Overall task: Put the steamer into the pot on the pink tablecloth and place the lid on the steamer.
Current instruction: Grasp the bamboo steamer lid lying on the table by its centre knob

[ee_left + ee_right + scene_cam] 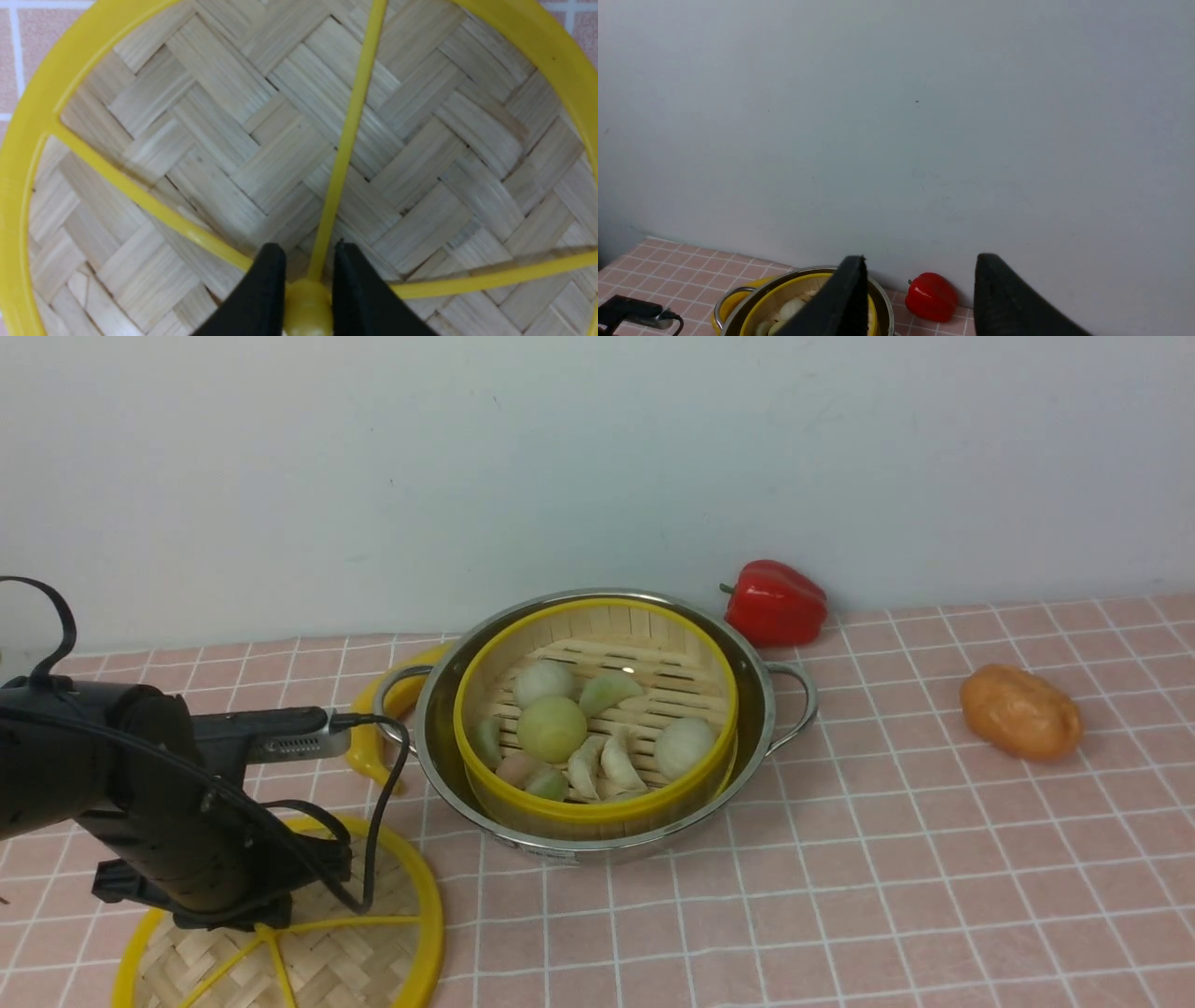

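Note:
The steamer (597,807), a yellow-rimmed bamboo basket holding dumplings and buns, sits inside the steel pot (758,683) on the pink tablecloth (840,868). The lid (322,963) lies flat on the cloth at the front left, partly hidden under my left arm. In the left wrist view my left gripper (307,244) is down on the lid (420,163), its black fingers (268,289) closed against both sides of the yellow centre knob (306,305). My right gripper (920,256) is open and empty, raised above the pot (882,291) and facing the wall; the front view does not show it.
A red bell pepper (775,602) lies by the wall behind the pot. An orange lumpy item (1020,711) lies on the cloth to the right. A curved yellow object (373,733) lies behind the pot's left handle. The wall rises close behind.

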### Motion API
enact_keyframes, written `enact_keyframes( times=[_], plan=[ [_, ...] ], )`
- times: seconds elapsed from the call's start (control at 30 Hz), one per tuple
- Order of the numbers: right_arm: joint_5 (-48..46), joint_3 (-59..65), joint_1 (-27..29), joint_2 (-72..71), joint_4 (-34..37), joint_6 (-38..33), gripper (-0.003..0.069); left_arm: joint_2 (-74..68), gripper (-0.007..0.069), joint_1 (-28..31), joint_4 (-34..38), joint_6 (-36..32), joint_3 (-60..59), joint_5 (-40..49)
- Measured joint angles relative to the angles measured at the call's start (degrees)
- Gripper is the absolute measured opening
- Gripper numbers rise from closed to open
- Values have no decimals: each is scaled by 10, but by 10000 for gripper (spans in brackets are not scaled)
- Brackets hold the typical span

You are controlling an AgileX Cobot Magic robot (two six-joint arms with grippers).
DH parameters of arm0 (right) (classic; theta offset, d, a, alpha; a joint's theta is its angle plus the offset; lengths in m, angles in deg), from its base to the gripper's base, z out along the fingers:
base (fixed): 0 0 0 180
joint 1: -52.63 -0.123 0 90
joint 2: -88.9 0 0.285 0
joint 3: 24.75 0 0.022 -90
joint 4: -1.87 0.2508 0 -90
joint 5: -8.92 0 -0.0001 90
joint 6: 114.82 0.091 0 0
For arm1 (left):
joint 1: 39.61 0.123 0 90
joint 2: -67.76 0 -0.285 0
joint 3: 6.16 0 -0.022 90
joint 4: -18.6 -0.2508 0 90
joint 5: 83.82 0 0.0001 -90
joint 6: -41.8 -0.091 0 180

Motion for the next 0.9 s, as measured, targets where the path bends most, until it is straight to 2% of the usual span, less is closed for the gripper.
enact_keyframes(
  times=[0.23, 0.57, 0.9],
  plan=[
    [0, 0, 0, 0, -1, 1, 325, 0, 141, 0, 1, -2, 3, 27],
    [0, 0, 0, 0, -1, 3, 325, -1, 269, 0, 5, -2, 0, 75],
    [0, 0, 0, 0, -1, 4, 325, -1, 248, 0, 5, -2, 0, 70]
  ],
)
